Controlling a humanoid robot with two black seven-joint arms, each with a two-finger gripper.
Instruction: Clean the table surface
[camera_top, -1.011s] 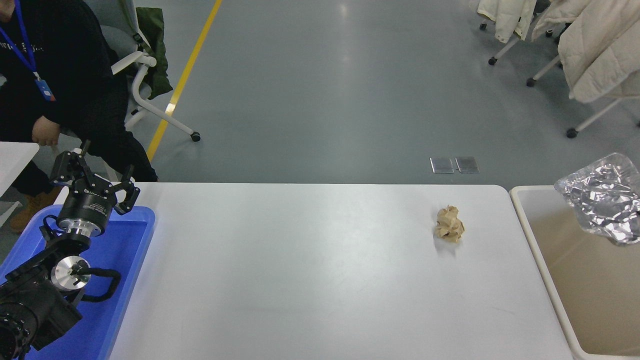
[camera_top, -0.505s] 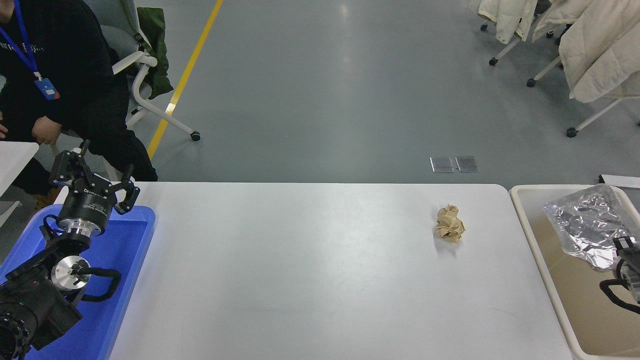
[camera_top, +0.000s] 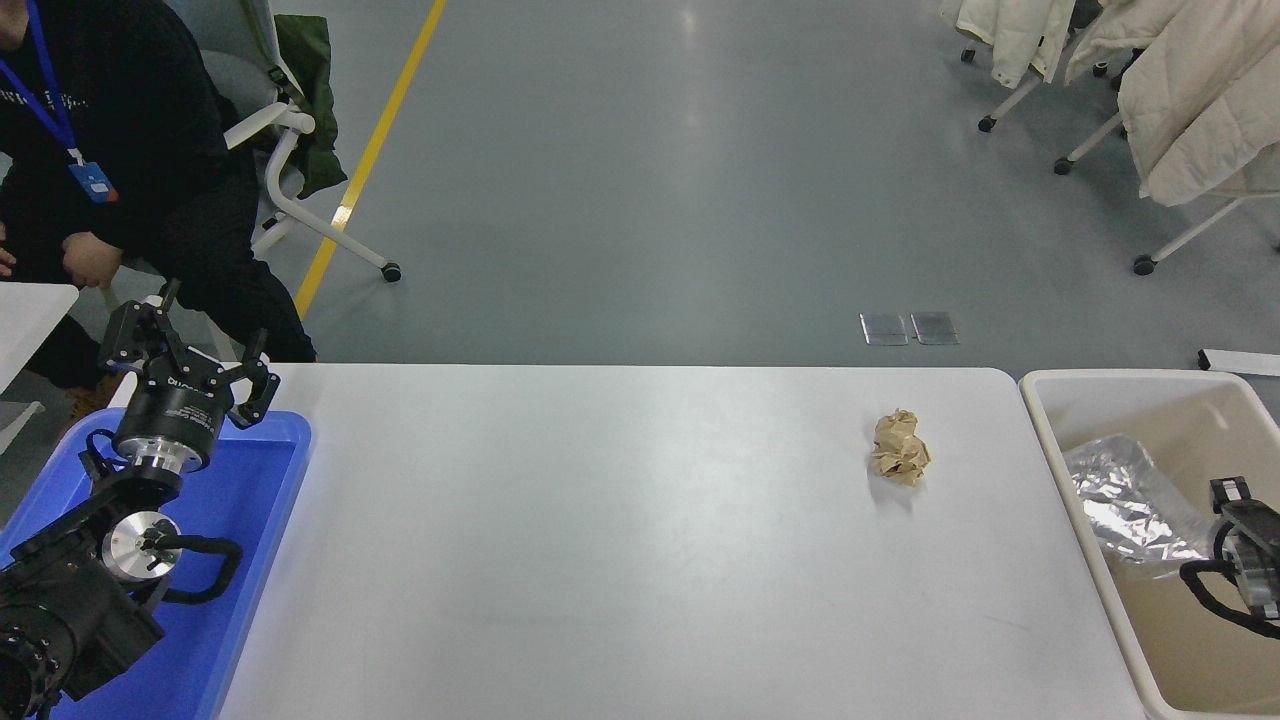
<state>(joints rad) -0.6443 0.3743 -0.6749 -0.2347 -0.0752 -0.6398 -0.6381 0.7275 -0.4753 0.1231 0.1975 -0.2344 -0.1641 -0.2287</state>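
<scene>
The white table surface (camera_top: 620, 540) fills the middle of the head view. A crumpled brown paper ball (camera_top: 899, 448) lies on it at the far right. A crumpled sheet of silver foil (camera_top: 1125, 500) lies inside the cream-white bin (camera_top: 1060, 440) to the right of the table. My right gripper (camera_top: 1240, 520) comes in at the right edge over the bin, just right of the foil and partly cut off by the picture's edge. My left gripper (camera_top: 190, 345) is parked open and empty over the far end of the blue tray (camera_top: 255, 520).
A person in black sits at the far left (camera_top: 110, 150), hands near a small white table (camera_top: 30, 310). An office chair (camera_top: 290, 150) stands behind. Chairs draped with white coats (camera_top: 1190, 90) stand on the floor at the far right.
The foil has gone from held high over the bin down into it. My right gripper has come into view and sunk lower over the bin. The left arm has not moved.
</scene>
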